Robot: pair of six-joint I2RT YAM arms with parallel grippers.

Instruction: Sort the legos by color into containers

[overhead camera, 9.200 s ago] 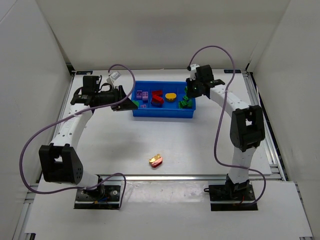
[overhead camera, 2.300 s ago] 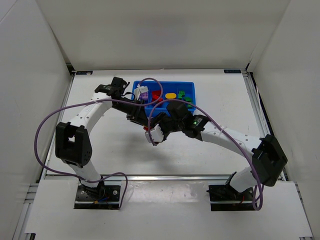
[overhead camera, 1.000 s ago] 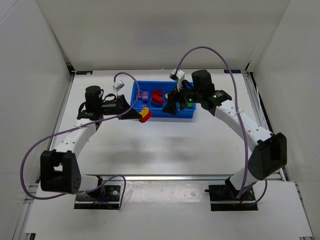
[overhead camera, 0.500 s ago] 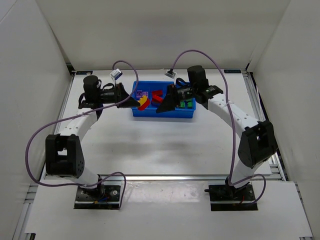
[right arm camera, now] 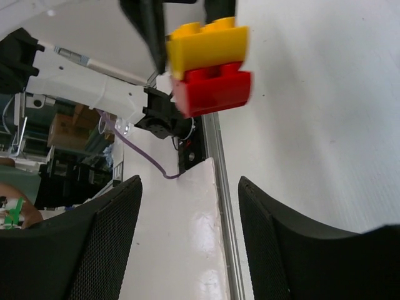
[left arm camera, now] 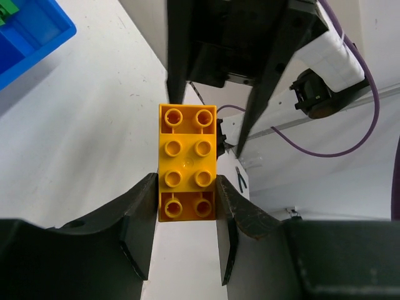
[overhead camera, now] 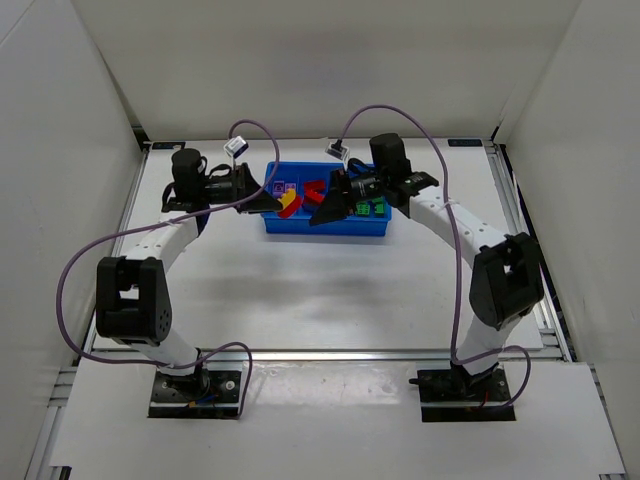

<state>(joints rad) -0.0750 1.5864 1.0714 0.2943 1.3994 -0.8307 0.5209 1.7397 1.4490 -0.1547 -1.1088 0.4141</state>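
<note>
You are at the step of separating a stuck pair. A yellow brick (left arm camera: 187, 162) is pressed onto a red brick (right arm camera: 212, 92), and they must come apart before each one goes to its own color.

The left fingers (left arm camera: 139, 219) are clenched on the two long sides of the yellow brick. They hold the pair in the air above the left part of the blue tray (overhead camera: 325, 228), clear of the table (overhead camera: 320, 290). From the top view I cannot tell which compartment lies under it; it seems to be near the border of the purple and the red ones. The right fingers (right arm camera: 103, 244) are spread wide and grasp nothing. They face the pair from the opposite side, near it but not touching.

The long axis of the yellow brick runs along the left fingers and points straight away from that wrist, toward the right arm. Its studs face the left wrist camera, so the red brick sits on the far face and is hidden in that view.

For the next move, I think you should bring the right fingers around the red brick only and close them below the seam. Then pull or tilt the two bricks apart.
</note>
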